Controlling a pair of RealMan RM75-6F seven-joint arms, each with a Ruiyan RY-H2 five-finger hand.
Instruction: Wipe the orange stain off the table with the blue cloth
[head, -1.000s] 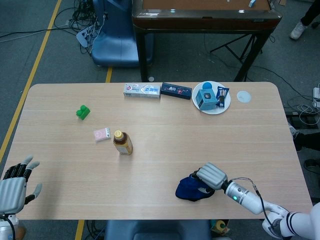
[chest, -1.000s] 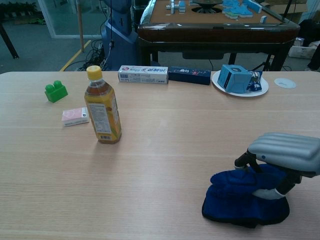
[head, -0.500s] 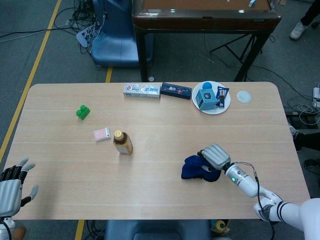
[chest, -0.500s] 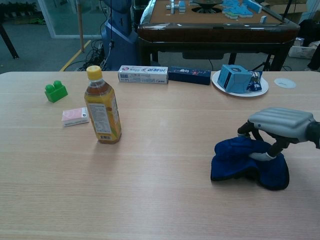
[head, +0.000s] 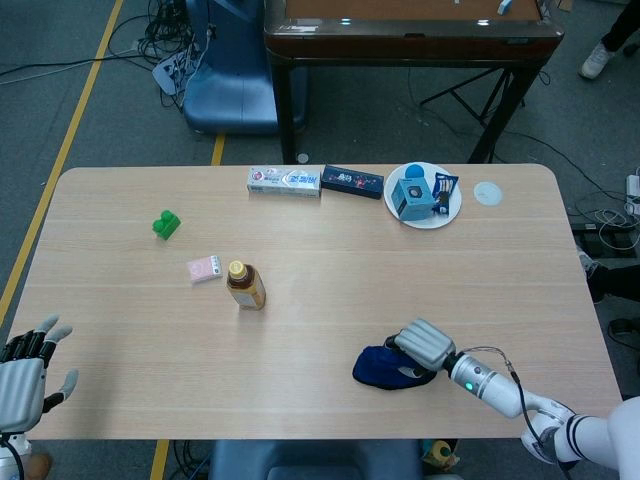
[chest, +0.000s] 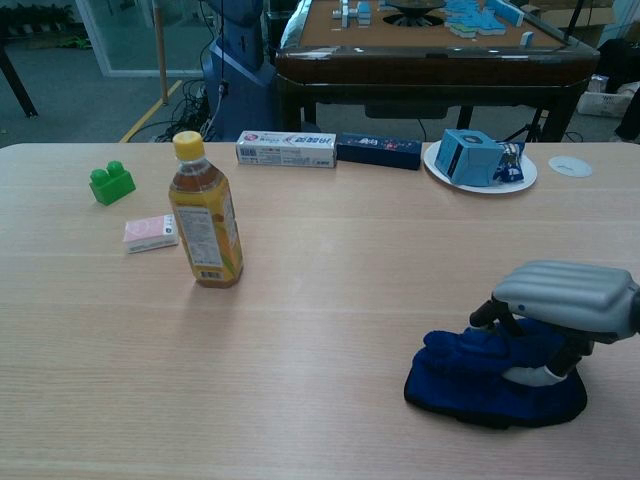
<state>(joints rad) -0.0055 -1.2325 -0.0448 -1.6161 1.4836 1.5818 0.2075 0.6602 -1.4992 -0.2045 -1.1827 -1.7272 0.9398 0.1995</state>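
Observation:
The blue cloth (head: 381, 366) (chest: 478, 381) lies bunched on the wooden table (head: 330, 250) near its front edge, right of centre. My right hand (head: 424, 346) (chest: 565, 298) presses down on the cloth's right part, its fingers curled into the fabric. No orange stain shows in either view; the cloth and hand hide the spot beneath them. My left hand (head: 24, 373) hangs off the table's front left corner, fingers spread, holding nothing.
A tea bottle (head: 245, 286) (chest: 205, 212) stands left of centre, with a pink packet (head: 204, 269) and a green block (head: 165, 224) further left. At the back are a toothpaste box (head: 285, 181), a dark box (head: 352, 182) and a white plate (head: 447, 213) holding a blue box.
My right hand pushed the cloth away from the front edge, then drew it back toward the front and left. The left hand stayed almost still at the table's corner.

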